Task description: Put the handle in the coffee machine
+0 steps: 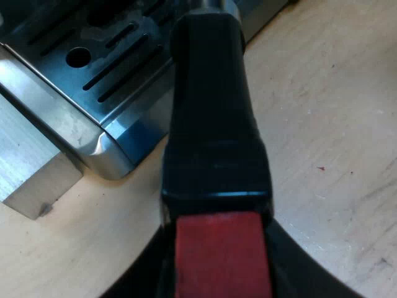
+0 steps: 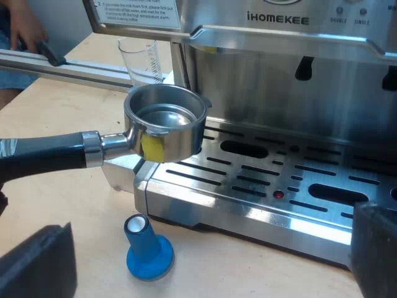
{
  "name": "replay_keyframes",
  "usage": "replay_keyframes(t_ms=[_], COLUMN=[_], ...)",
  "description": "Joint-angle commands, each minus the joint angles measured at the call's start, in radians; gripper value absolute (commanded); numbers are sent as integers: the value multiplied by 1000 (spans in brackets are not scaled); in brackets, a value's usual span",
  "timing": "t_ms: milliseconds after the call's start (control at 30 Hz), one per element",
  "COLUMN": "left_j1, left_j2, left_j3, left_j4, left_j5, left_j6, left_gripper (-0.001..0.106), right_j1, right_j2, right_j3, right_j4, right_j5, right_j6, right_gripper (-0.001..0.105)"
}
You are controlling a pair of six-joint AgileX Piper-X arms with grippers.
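Note:
My left gripper is shut on the holder's dark handle, close to its red end. The handle reaches out over the corner of the slotted drip tray. In the right wrist view the holder's metal basket hangs level in the air, just above the drip tray's corner and below the espresso machine's front panel. The basket looks empty. My right gripper stands open, its fingers wide apart with nothing between them, low over the table before the machine.
A blue tamper stands on the wooden table close to the tray's corner. A measuring glass stands beside the machine, behind the basket. A metal rail runs past it, with a person's hand there. A pale block adjoins the tray.

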Motion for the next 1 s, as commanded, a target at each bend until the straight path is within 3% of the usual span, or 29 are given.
replay_keyframes(t_ms=[33, 333, 1000], left_j1=[2, 2, 2], left_j2=[-10, -10, -10], left_j3=[-16, -16, -16], left_j4=[-35, -35, -35], left_j5=[40, 40, 40], left_j6=[4, 4, 4], left_gripper=[0, 0, 0], right_j1=[2, 2, -2], right_j2=[2, 103, 280], right_j3=[-3, -3, -3], right_j4=[-7, -126, -385], right_j5=[8, 8, 60], right_j6=[-8, -80, -109], right_gripper=[90, 90, 90])
